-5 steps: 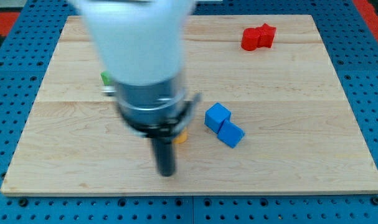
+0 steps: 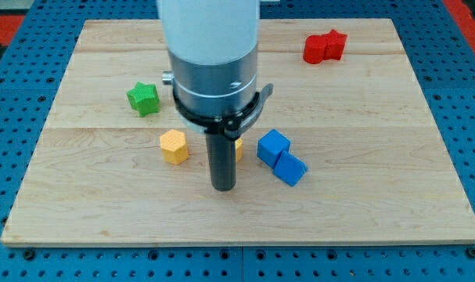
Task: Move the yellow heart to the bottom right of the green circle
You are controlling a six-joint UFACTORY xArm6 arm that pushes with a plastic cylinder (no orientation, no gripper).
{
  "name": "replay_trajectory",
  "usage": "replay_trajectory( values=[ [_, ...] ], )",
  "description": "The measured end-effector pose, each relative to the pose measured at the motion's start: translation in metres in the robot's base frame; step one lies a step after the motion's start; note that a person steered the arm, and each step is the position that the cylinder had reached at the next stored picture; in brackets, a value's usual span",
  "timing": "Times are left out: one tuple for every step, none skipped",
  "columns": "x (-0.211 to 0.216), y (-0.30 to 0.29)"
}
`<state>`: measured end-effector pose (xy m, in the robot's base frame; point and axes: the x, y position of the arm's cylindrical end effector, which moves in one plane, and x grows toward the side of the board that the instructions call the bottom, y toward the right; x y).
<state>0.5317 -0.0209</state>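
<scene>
My tip [image 2: 223,187] rests on the wooden board [image 2: 378,196] a little below its centre. A thin sliver of a yellow block [image 2: 239,147] shows just right of the rod, and the rod hides most of it, so its shape cannot be made out. A yellow hexagon [image 2: 174,146] lies left of the rod. A green star [image 2: 142,98] lies further up and to the left. No green circle is in view; the arm covers the board's upper middle.
Two blue blocks [image 2: 282,157], touching each other, lie just right of the rod. A red block [image 2: 325,47] sits near the view's top right corner of the board. The board is surrounded by a blue pegboard [image 2: 472,117].
The arm has shifted to the view's right and slightly up, and the tip with it. The green star and the yellow hexagon, covered before, now show.
</scene>
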Motion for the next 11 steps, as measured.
replay_trajectory(
  values=[
    [-0.029, 0.01],
    [-0.058, 0.024],
    [-0.084, 0.026],
    [-0.056, 0.02],
    [0.017, 0.026],
    [0.026, -0.047],
    [-0.005, -0.064],
    [-0.022, -0.104],
    [-0.022, -0.139],
    [-0.019, -0.064],
    [-0.028, -0.065]
  ],
)
